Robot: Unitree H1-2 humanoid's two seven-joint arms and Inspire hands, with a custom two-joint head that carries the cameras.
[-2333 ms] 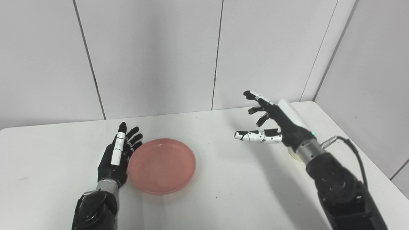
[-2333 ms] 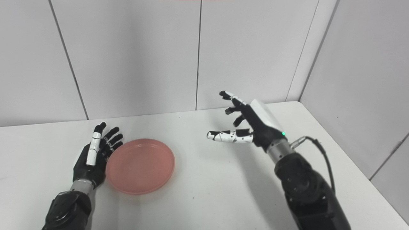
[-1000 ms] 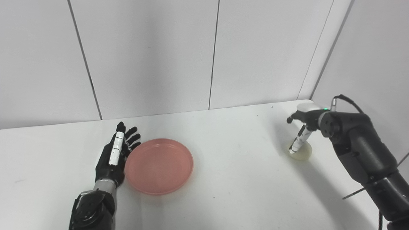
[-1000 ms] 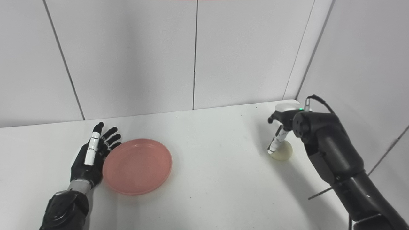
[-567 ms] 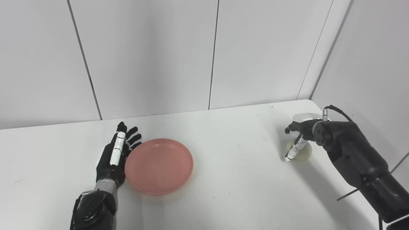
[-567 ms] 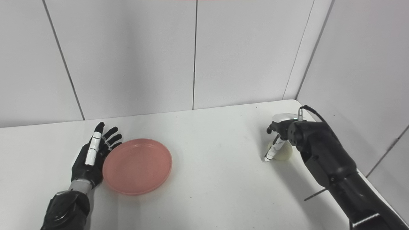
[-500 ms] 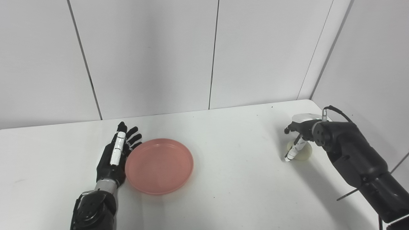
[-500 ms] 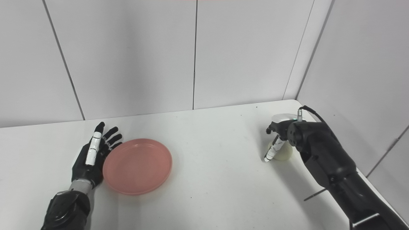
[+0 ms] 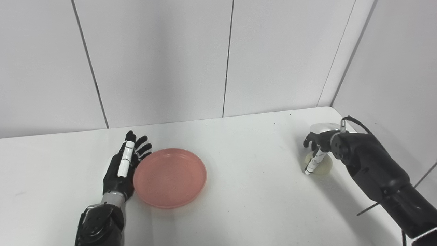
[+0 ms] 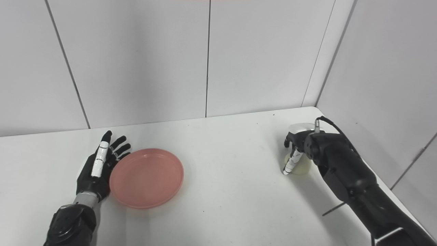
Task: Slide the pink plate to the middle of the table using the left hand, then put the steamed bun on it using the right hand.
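The pink plate lies flat on the white table, left of the middle. My left hand rests open on the table with its palm side against the plate's left rim, fingers straight and pointing away from me. Near the table's right edge sits the pale steamed bun. My right hand is directly on top of it, pointing down, the white thumb lying against the bun's left side. The other fingers are hidden behind the hand, so its hold on the bun does not show.
Grey wall panels stand close behind the table, and a side wall runs along its right edge by the bun. A black cable loops from my right wrist.
My right hand swung from mid-table out to the bun, turned downward and lowered onto it, thumb now at its side. Plate and left hand have stayed put.
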